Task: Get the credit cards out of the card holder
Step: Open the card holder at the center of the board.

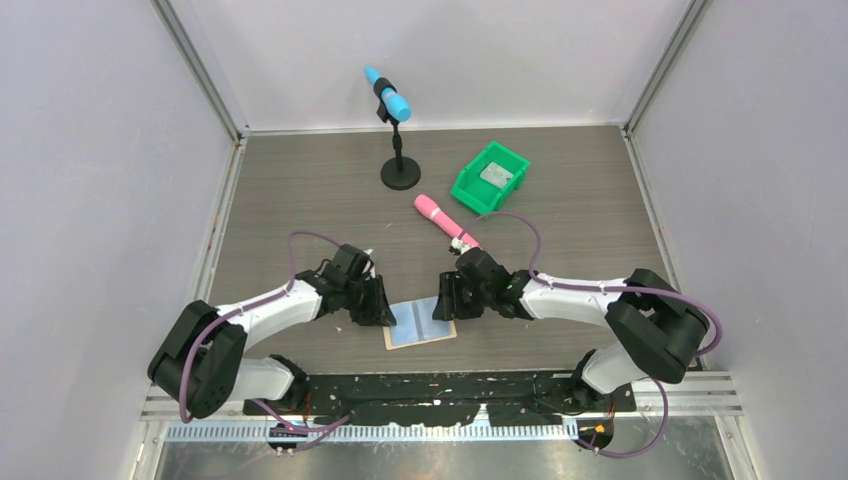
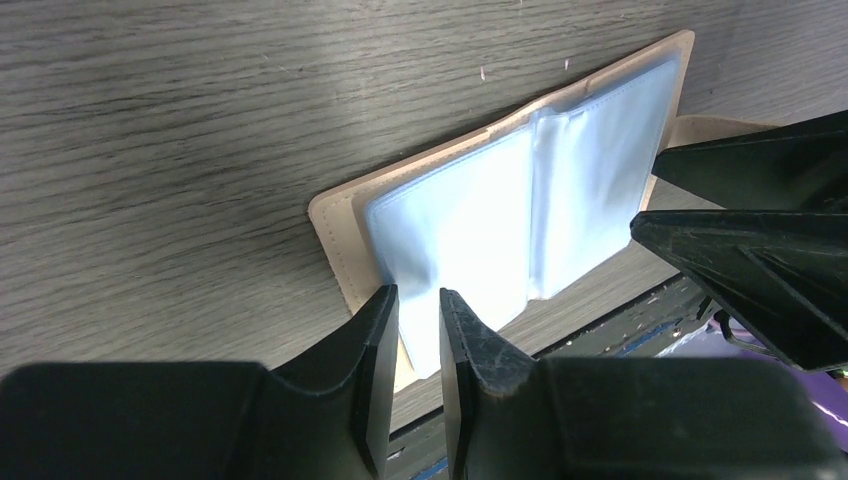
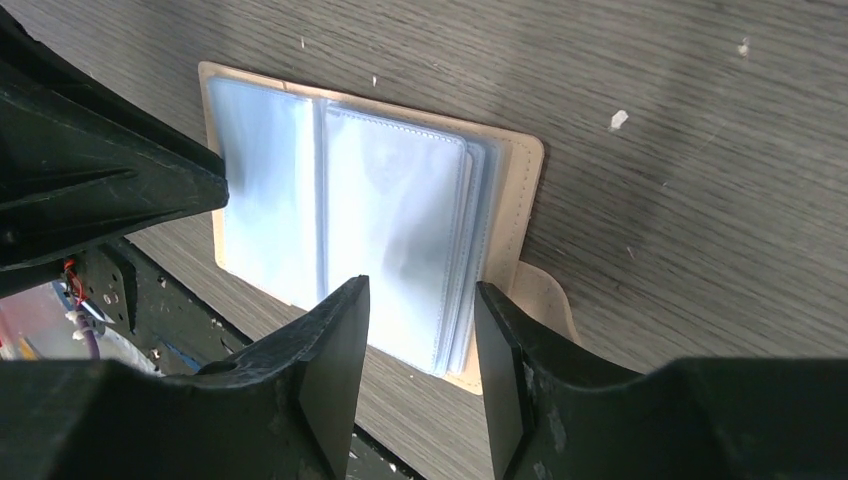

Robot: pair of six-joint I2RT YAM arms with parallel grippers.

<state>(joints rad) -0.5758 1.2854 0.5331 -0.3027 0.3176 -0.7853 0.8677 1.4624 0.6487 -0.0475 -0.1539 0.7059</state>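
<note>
The card holder (image 1: pixel 420 324) is lying open and flat on the table (image 1: pixel 300 190), close to its near edge, right between the two arms. Opened out, its long side is running left to right from one gripper to the other, with the fold running away from the arm bases.

The left gripper (image 2: pixel 418 300) is sitting at the holder's left page. Its fingers are only a narrow slit apart, with the near edge of a clear sleeve (image 2: pixel 450 225) showing in the slit. I cannot tell that it is pinching anything.

The right gripper (image 3: pixel 420 295) is reaching in from the opposite side, its fingers spread wider and straddling the near edge of the right-hand stack of sleeves (image 3: pixel 400 200), gripping nothing.

Both are equally close, each to its own page. The sleeves are looking milky blue, so I cannot make out any credit cards inside. I judge the coming pull has to go out along a sleeve's open edge.
</note>
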